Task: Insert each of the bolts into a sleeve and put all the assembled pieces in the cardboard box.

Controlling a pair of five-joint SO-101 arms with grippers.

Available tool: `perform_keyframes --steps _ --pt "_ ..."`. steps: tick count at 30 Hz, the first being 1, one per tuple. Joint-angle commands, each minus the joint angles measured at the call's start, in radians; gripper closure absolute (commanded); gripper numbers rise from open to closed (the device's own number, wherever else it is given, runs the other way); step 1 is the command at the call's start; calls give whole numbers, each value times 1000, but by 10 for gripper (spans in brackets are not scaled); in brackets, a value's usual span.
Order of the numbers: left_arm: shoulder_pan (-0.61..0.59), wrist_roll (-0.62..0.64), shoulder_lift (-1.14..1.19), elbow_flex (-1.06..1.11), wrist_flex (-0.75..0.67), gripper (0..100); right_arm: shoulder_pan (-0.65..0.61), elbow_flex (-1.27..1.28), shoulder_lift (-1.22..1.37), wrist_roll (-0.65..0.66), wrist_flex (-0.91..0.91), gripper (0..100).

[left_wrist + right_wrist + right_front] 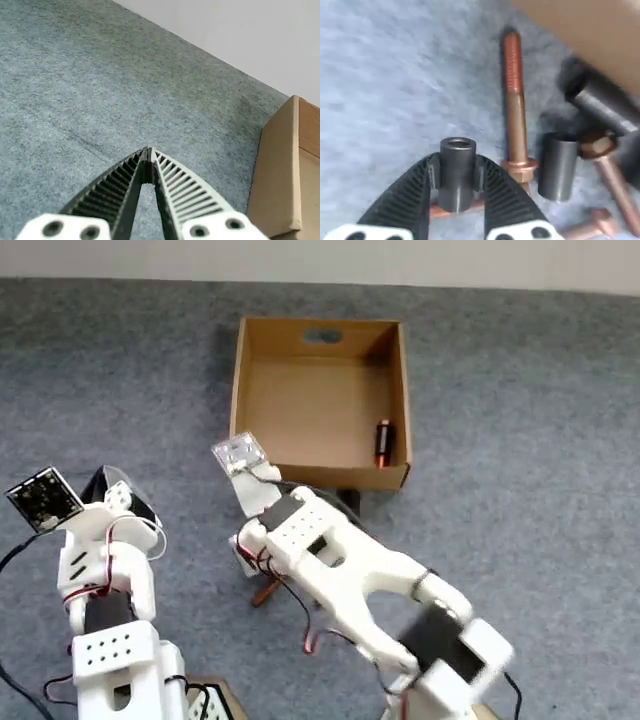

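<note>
- Two arms sit side by side on a grey carpet (540, 540); the left pincer (149, 154) has its ribbed fingers (185, 186) pressed together, tips meeting.
- Ahead of the left pincer's tips lies carpet, and off to one side of them stands an outer corner of the cardboard box (277, 175).
- The right pincer (457, 165) is pinching a dark sleeve (457, 182), one finger against each side; the sleeve stands upright between them with its open bore on top.
- Low between those fingers, behind the held sleeve, a copper-coloured bolt (441, 211) lies crosswise; whether it touches the sleeve cannot be told.
- Just beside one finger of the right pincer lies a long bolt (514, 100), its hex head nearest the finger and its threaded end pointing away, ahead of the pincer.
- On the far side of that long bolt from the pincer is a second sleeve (559, 167), just beside the bolt's head.
- Farther out again, a third sleeve (600, 102) lies close to the box wall, with another bolt head (596, 145) at its nearer end.
- From above, the box sits open just ahead of the right pincer; an assembled piece (383, 443), dark with a copper end, lies inside at the front corner farthest from the left pincer.
</note>
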Motion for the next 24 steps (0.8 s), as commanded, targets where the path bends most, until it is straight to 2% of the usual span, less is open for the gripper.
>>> perform_keyframes --steps 1,3,6,14,17,20,24 --pt "31 2 -16 -4 -17 987 58 -22 -249 80 87 993" --pt "31 2 -16 -12 0 987 117 1 -360 103 124 993" --pt "59 -17 -13 -65 104 986 242 61 -519 106 171 993" --pt "346 -342 -5 -269 430 986 636 292 -796 106 166 993" --pt "427 -446 -4 -325 523 986 684 395 -849 106 104 993" --pt "479 -499 35 -361 589 986 687 495 -877 106 28 993" --pt "522 -554 259 -475 646 986 688 633 -900 104 -128 993"
